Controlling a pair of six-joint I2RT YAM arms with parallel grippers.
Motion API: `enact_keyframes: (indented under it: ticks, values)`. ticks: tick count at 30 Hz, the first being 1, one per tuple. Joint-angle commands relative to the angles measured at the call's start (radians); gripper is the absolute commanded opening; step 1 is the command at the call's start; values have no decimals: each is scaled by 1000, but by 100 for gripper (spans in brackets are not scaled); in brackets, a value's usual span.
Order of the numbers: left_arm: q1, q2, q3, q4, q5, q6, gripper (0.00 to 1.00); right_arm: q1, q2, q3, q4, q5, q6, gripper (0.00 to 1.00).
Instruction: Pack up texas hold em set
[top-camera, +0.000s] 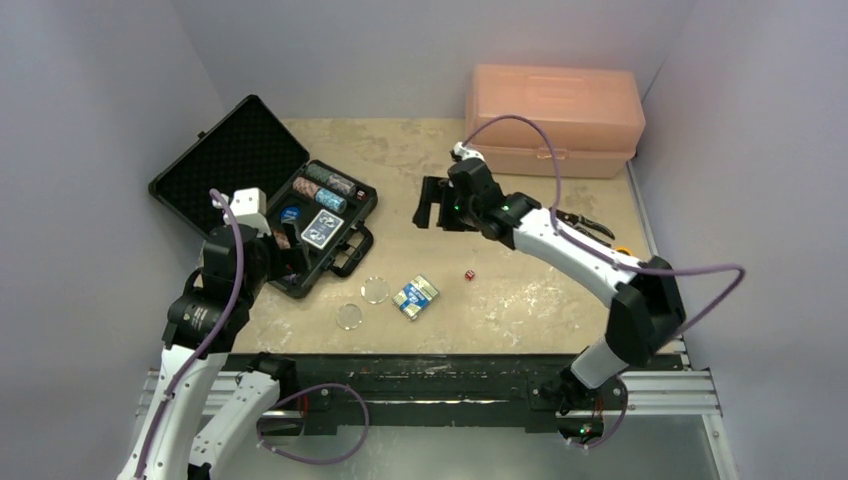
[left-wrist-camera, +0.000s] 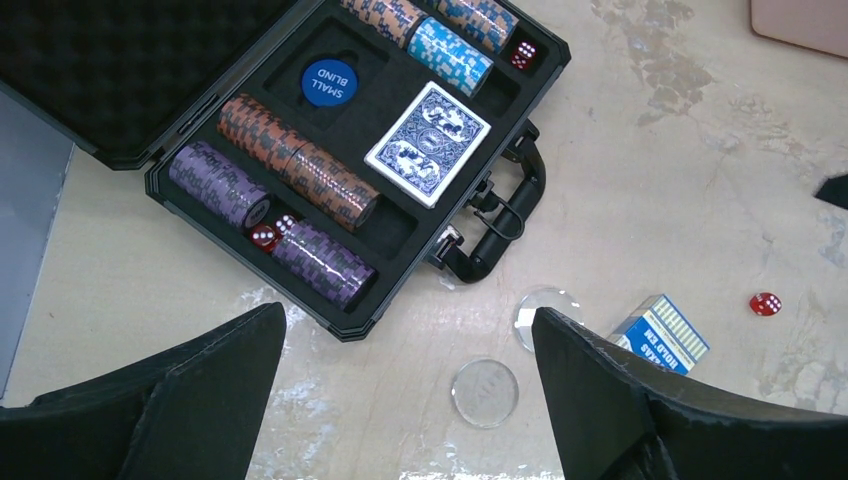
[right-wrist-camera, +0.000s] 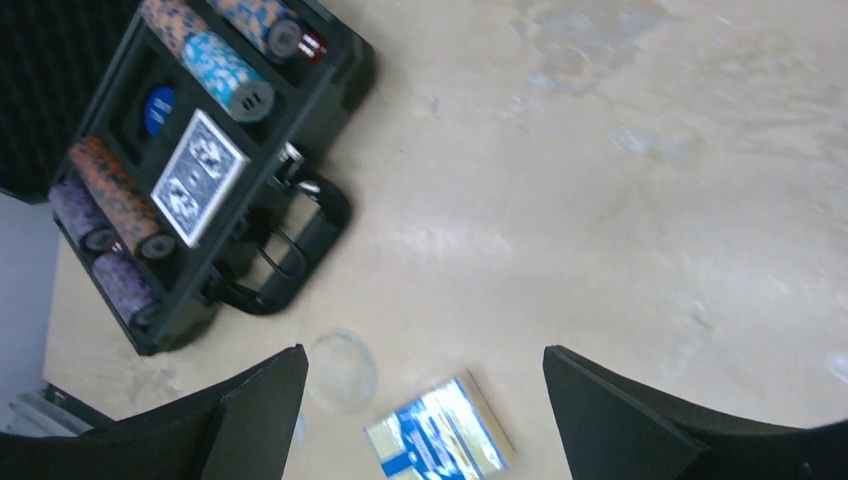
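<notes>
The black case lies open at the back left, holding rows of chips, a blue card deck, a blue "small blind" button and red dice. Loose on the table are two clear discs, a blue card box and a red die. My left gripper is open and empty over the case's near corner, with a clear disc below its jaws. My right gripper is open and empty, raised above the table's middle; the card box shows below it.
A pink lidded plastic box stands at the back right. A black-handled tool lies by the right edge under the right arm. The case's handle sticks out towards the discs. Grey walls close in on the left, back and right.
</notes>
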Motion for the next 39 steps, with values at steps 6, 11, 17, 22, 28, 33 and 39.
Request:
enact_keyframes:
  ticks: [6,11,17,22,28,33,39]
  values:
    - [-4,19,-1,68,34,27,94,3,-339,-307,15,252,24,95]
    - [-4,29,-3,71,45,27,94,1,-411,-372,6,296,42,96]
    - [-4,45,0,70,12,10,100,1,-420,-409,-48,341,78,99]
    - [-4,71,5,67,10,12,100,0,-375,-412,-68,344,83,99]
    - [-4,84,2,71,7,28,100,-10,-294,-404,-66,312,74,99]
    - [-4,91,0,71,4,33,100,-13,-251,-393,-58,290,60,99]
    - [-4,103,1,76,6,38,99,-34,-203,-387,-35,246,46,99]
